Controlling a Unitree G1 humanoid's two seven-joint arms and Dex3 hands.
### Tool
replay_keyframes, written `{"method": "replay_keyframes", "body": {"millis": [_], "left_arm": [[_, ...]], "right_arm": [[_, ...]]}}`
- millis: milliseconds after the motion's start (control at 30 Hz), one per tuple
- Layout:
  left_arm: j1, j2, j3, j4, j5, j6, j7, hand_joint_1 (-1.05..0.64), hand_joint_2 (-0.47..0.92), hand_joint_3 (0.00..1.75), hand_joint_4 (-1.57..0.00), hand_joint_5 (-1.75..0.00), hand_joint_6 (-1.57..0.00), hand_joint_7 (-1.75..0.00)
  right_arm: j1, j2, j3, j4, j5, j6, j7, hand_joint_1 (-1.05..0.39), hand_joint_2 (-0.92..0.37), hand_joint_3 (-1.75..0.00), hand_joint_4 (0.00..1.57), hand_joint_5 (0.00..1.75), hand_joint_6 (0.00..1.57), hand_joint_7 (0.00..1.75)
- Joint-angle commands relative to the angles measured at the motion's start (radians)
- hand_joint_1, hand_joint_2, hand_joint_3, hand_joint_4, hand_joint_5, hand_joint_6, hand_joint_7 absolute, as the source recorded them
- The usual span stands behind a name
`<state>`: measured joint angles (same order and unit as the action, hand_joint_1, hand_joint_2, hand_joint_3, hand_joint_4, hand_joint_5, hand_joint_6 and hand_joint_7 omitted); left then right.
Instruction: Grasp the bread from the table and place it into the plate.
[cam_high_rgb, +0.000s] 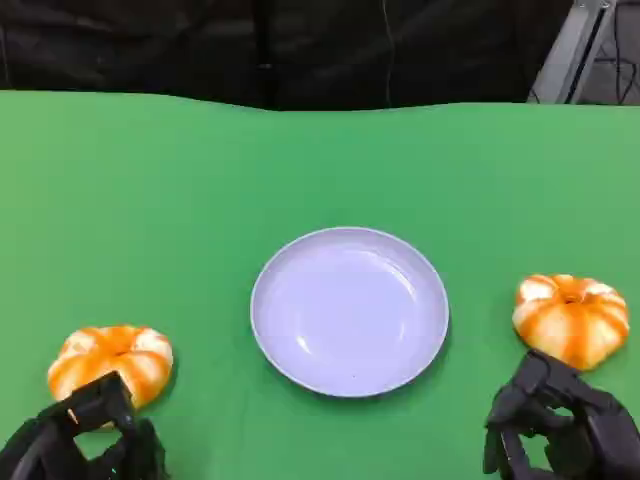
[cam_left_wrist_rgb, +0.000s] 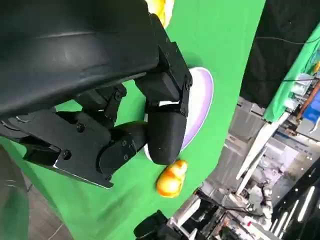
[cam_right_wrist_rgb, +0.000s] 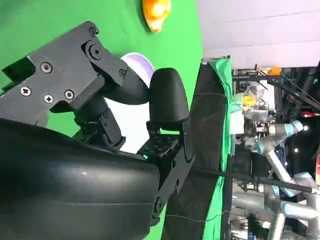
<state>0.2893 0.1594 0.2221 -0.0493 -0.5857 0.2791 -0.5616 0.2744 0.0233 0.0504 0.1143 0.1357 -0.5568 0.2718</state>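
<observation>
Bread rolls sit either side of your lavender plate (cam_high_rgb: 349, 310): left bread (cam_high_rgb: 110, 362) just beyond your empty, loosely curled left hand (cam_high_rgb: 85, 440), right bread (cam_high_rgb: 571, 318) just beyond your empty right hand (cam_high_rgb: 562, 425).

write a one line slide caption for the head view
Empty plate between two breads, left hand and right hand poised near each.

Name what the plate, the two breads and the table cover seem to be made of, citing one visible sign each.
Plate: probably glossy plastic or glazed ceramic; soft sheen.
Left bread and right bread: shiny orange-and-white lobes, possibly foam or plastic replicas.
Table cover: matte green, likely fabric; no glare.
</observation>
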Motion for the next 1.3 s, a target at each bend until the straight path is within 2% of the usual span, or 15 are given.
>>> {"method": "replay_keyframes", "body": {"millis": [33, 933, 1000, 1067, 1100, 1133, 1167, 1200, 1267, 1300], "left_arm": [[0.002, 0.006, 0.005, -0.009, 0.002, -0.002, 0.004, -0.13, 0.65, 1.02, -0.85, -1.75, -0.79, -1.59], [-0.001, 0.005, 0.004, -0.005, 0.023, -0.021, 0.005, -0.13, 0.63, 1.04, -0.85, -1.75, -0.78, -1.60], [-0.002, 0.004, 0.007, 0.002, 0.031, -0.053, -0.006, -0.12, 0.62, 1.04, -0.80, -1.75, -0.76, -1.56], [-0.001, 0.002, 0.008, 0.006, 0.037, -0.072, -0.009, -0.12, 0.61, 1.01, -0.73, -1.71, -0.75, -1.44], [0.002, 0.004, 0.000, 0.011, 0.093, -0.150, 0.000, -0.13, 0.61, 1.00, -0.72, -1.71, -0.75, -1.42], [0.005, 0.007, -0.007, 0.017, 0.147, -0.224, 0.009, -0.25, 0.72, 0.70, -0.61, -1.34, -0.71, -1.02], [0.011, 0.025, -0.024, 0.020, 0.263, -0.330, 0.050, -0.39, 0.84, 0.42, -0.53, -0.90, -0.73, -0.52], [0.012, 0.051, -0.038, 0.034, 0.397, -0.456, 0.099, -0.51, 0.88, 0.35, -0.51, -0.58, -0.70, -0.27], [0.004, 0.084, -0.049, 0.073, 0.566, -0.642, 0.167, -0.66, 0.91, 0.39, -0.41, -0.21, -0.55, -0.06], [0.001, 0.117, -0.051, 0.069, 0.710, -0.704, 0.254, -0.68, 0.92, 0.39, -0.39, -0.16, -0.52, -0.03]], "right_arm": [[0.005, -0.012, -0.007, -0.005, 0.011, -0.003, 0.003, -0.16, -0.50, -1.30, 0.83, 1.75, 0.74, 1.58], [0.003, -0.010, -0.006, -0.004, 0.005, -0.002, -0.003, -0.16, -0.50, -1.29, 0.83, 1.75, 0.75, 1.57], [0.003, -0.010, -0.005, -0.005, 0.005, -0.002, -0.002, -0.16, -0.50, -1.29, 0.83, 1.75, 0.74, 1.57], [0.003, -0.009, -0.004, -0.004, 0.004, -0.005, -0.003, -0.17, -0.50, -1.29, 0.83, 1.75, 0.74, 1.57], [0.001, -0.008, -0.003, -0.002, 0.003, -0.009, -0.003, -0.17, -0.50, -1.28, 0.83, 1.75, 0.74, 1.57], [0.001, -0.007, -0.003, -0.002, 0.002, -0.010, -0.004, -0.17, -0.50, -1.28, 0.83, 1.75, 0.74, 1.57], [0.000, -0.006, -0.002, -0.001, 0.002, -0.012, -0.004, -0.17, -0.50, -1.28, 0.83, 1.75, 0.74, 1.57], [-0.001, -0.006, -0.002, -0.001, 0.001, -0.013, -0.005, -0.17, -0.50, -1.28, 0.83, 1.75, 0.74, 1.57], [0.000, -0.006, -0.003, -0.002, -0.001, -0.009, -0.007, -0.17, -0.51, -1.27, 0.83, 1.75, 0.74, 1.57], [0.002, -0.004, -0.002, -0.008, -0.001, -0.001, -0.009, -0.17, -0.51, -1.27, 0.83, 1.75, 0.74, 1.57]]}}
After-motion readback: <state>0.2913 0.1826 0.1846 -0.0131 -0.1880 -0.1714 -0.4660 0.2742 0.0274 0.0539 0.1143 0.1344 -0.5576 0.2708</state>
